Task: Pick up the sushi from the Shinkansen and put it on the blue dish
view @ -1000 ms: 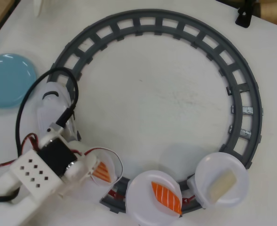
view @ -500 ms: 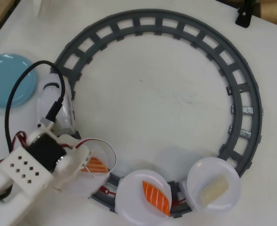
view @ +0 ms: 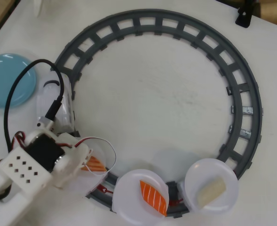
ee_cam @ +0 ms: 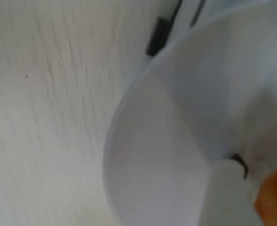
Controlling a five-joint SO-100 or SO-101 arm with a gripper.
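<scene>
A white robot arm reaches in from the lower left of the overhead view, its hand [view: 92, 162] lowered onto the first plate [view: 107, 153] behind the toy train [view: 56, 103]. The arm's body covers most of that plate and all but one orange corner of the sushi [view: 96, 164] lying there; whether the hand is spread or pinching that piece cannot be told. The close, blurred wrist view offers only a pale fingertip [ee_cam: 230, 197], an orange sliver of the sushi [ee_cam: 273, 197] at the edge of the frame, the curved plate [ee_cam: 166, 141] rim and the white counter [ee_cam: 44, 117] beyond.

Just right of the hand, a second salmon piece [view: 153, 197] sits on the middle plate [view: 129, 188], partly cut off by the bottom edge. Farther right, a cream block [view: 210, 191] rests on the third plate [view: 225, 172]. All ride a dark grey ring track [view: 176, 24].

The blue dish [view: 9, 84], cropped at the left edge, lies up and left of the hand, just beyond the train's nose. A black cable [view: 16, 99] loops across the train. The white counter [view: 166, 94] meets a wood-coloured strip at the top left corner.
</scene>
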